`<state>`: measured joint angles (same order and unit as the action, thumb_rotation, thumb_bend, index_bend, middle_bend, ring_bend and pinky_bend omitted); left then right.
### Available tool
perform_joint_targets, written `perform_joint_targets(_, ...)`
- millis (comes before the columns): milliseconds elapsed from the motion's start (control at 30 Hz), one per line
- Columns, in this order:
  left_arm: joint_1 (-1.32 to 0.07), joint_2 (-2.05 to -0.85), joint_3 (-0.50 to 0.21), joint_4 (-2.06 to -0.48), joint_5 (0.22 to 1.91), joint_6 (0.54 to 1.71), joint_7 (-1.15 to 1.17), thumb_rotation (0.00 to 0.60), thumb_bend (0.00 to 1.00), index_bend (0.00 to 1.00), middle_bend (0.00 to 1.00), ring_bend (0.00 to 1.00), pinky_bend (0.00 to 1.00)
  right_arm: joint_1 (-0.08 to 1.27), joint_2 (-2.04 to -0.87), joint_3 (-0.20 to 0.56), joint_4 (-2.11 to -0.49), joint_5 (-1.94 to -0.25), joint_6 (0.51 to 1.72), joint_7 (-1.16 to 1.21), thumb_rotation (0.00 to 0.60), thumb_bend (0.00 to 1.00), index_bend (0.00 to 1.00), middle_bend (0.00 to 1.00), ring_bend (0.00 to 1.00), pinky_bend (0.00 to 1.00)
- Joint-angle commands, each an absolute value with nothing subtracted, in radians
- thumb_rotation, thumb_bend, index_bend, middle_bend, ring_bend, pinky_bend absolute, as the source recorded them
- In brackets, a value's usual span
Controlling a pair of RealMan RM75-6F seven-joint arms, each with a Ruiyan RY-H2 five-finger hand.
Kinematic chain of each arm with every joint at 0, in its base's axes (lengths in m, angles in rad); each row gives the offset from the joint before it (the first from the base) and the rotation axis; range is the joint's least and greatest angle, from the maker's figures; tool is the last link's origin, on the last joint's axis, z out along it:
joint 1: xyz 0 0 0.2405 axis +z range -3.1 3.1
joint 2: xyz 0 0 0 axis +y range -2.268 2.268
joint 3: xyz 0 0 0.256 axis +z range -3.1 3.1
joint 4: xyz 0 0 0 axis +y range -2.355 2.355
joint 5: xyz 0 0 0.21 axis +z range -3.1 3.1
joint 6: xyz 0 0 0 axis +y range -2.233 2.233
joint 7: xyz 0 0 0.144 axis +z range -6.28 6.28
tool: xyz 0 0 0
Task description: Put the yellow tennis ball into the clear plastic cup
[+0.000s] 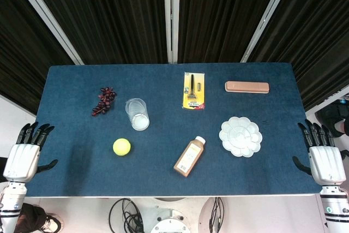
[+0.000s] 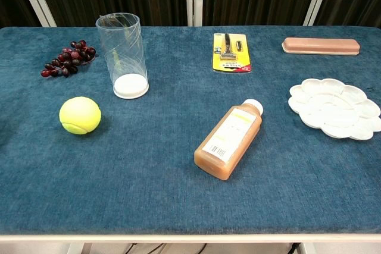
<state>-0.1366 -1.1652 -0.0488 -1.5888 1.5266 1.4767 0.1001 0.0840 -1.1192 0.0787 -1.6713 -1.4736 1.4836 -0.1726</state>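
Blue bench (image 1: 71,178): nothing done yet. Ball (image 1: 121,147) lies near-left of the upright cup (image 1: 137,114), apart from it. Left robot hand (image 1: 25,154) and right robot hand (image 1: 323,156) hover open, empty, at the bench's ends.

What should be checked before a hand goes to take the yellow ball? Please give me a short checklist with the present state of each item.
1. Tennis ball lies free on the table, touching nothing: ok.
2. Clear plastic cup stands upright, mouth up, nothing visible inside: ok.
3. Left hand is open and holds nothing, beside the table's edge: ok.
4. Right hand is open and far from the ball: ok.
5. Path from the left hand to the ball is free; the grapes lie beyond it: ok.
6. Whether the ball fits the cup's mouth: cannot tell.
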Motion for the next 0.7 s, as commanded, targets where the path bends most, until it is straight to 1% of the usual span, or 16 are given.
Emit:
perform_joint_targets(33, -0.134, -1.166, -0.051, -1.593, 1.524, 1.482, 0.099, 0.600, 0.06, 0.14, 0.11, 0.00, 0.00, 0.089, -1.118, 0.082, -1.673, -1.474, 1.479, -0.173, 0.600, 0.15, 0.00, 0.00, 0.00, 0.00)
perform_joint_targets(267, -0.132, -1.178, -0.041, -1.599, 1.536, 1.485, 0.103, 0.600, 0.06, 0.14, 0.11, 0.00, 0.00, 0.086, -1.106, 0.080, -1.676, -1.482, 1.486, -0.164, 0.600, 0.15, 0.00, 0.00, 0.00, 0.00)
perform_joint_targets(400, -0.148, -1.169, -0.028, -1.635, 1.555, 1.454, 0.102, 0.600, 0.06, 0.14, 0.11, 0.00, 0.00, 0.080, -1.098, 0.079, -1.678, -1.476, 1.489, -0.156, 0.600, 0.15, 0.00, 0.00, 0.00, 0.00)
perform_joint_targets(500, -0.182, -1.159, -0.012, -1.664, 1.581, 1.393, 0.092, 0.600, 0.07, 0.14, 0.10, 0.00, 0.00, 0.081, -1.101, 0.080, -1.673, -1.472, 1.486, -0.153, 0.600, 0.15, 0.00, 0.00, 0.00, 0.00)
perform_joint_targets(567, -0.226, -1.143, 0.005, -1.685, 1.614, 1.321, 0.076, 0.600, 0.07, 0.13, 0.10, 0.00, 0.01, 0.082, -1.105, 0.079, -1.665, -1.473, 1.483, -0.156, 0.600, 0.15, 0.00, 0.00, 0.00, 0.00)
perform_joint_targets(700, -0.302, -1.164, 0.000, -1.690, 1.642, 1.224, 0.076, 0.600, 0.07, 0.12, 0.09, 0.00, 0.06, 0.079, -1.106, 0.076, -1.662, -1.475, 1.488, -0.158, 0.600, 0.15, 0.00, 0.00, 0.00, 0.00)
